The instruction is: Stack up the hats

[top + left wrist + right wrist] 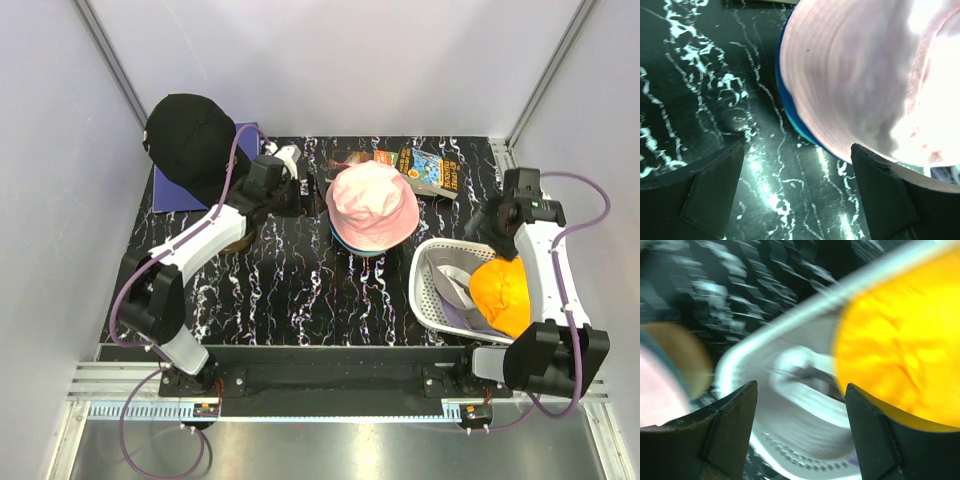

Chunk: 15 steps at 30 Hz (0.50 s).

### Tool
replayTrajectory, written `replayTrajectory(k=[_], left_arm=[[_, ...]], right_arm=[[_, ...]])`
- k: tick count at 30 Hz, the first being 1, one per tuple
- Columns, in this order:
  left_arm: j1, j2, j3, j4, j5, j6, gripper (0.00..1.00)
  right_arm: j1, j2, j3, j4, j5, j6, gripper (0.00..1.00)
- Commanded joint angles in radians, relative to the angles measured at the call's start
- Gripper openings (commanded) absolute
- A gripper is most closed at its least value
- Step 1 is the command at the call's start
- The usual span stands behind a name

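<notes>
A pink bucket hat (372, 205) tops a stack at the table's middle, with a blue-teal brim (358, 247) showing under it. A black baseball cap (188, 140) sits at the back left. An orange hat (502, 295) and a lavender hat (458, 292) lie in the white basket (428, 300). My left gripper (303, 190) is open and empty just left of the pink hat (865, 75), over bare table, with the blue brim (790, 112) ahead of it. My right gripper (487, 233) is open and empty above the basket's (747, 357) far edge, beside the orange hat (900, 345).
A purple mat (170, 192) lies under the black cap. A colourful book or packet (430, 170) and a brown item (350, 160) lie behind the stack. The black marbled table (280, 290) is ringed by white walls.
</notes>
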Motion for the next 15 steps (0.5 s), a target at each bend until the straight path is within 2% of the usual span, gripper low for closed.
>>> replayTrajectory(k=[1, 4, 8, 10, 11, 15], left_arm=[[-0.007, -0.045, -0.016, -0.026, -0.069, 0.06, 0.92], [-0.007, -0.043, -0.019, -0.032, -0.057, 0.063, 0.92], [-0.007, -0.037, -0.005, -0.041, -0.042, 0.066, 0.92], [-0.007, -0.027, 0.001, -0.047, -0.028, 0.066, 0.92], [-0.007, -0.023, 0.004, -0.047, -0.023, 0.066, 0.92], [-0.007, -0.013, 0.003, -0.05, -0.009, 0.06, 0.92]], right_arm=[[-0.056, -0.045, -0.097, -0.187, 0.198, 0.138, 0.77], [-0.06, -0.068, -0.098, -0.192, 0.098, 0.108, 0.66], [-0.031, -0.082, -0.075, -0.155, -0.17, -0.036, 0.65], [0.024, -0.091, -0.058, -0.135, -0.189, -0.052, 0.65], [0.098, -0.085, -0.049, -0.14, -0.155, -0.061, 0.65], [0.215, -0.038, -0.068, -0.164, -0.098, -0.054, 0.65]])
